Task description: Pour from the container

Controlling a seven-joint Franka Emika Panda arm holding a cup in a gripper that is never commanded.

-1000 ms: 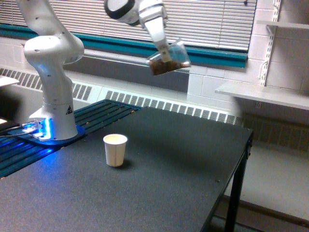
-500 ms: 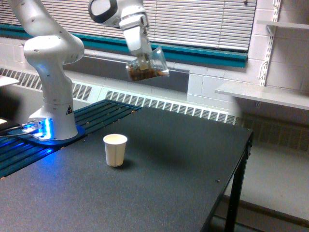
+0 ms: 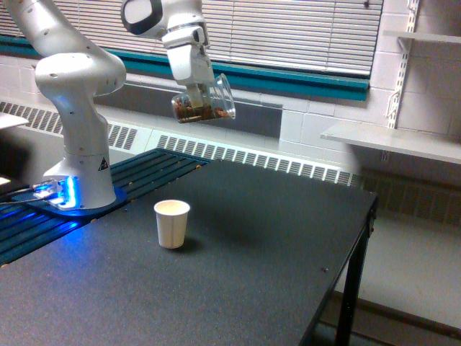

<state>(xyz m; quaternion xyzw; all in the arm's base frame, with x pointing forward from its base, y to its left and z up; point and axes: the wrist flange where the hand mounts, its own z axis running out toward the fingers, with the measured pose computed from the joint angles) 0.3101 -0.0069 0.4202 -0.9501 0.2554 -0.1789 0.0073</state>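
While the arm rises from its blue-lit base at the exterior view's left, the gripper hangs high over the table, pinching the container from above. Fingers are pressed against the clear wall; jaws closed on it.

Container: clear cup, lying nearly on its side. Long axis close to horizontal, running along the exterior view's left-right line. Mouth points toward the exterior view's right and very slightly up; closed bottom toward the left. Brown granular bits lie along the lower wall, gathered from the bottom end toward the middle, short of the rim.

Below the gripper and a little toward the exterior view's left: a small white paper cup, upright on the dark table, mouth up. Well apart from the container, with open air between them. The container's mouth sits to the right of the paper cup, not directly over it.

Behind the gripper: window blinds and a teal sill band. Far to its right: wall shelves.
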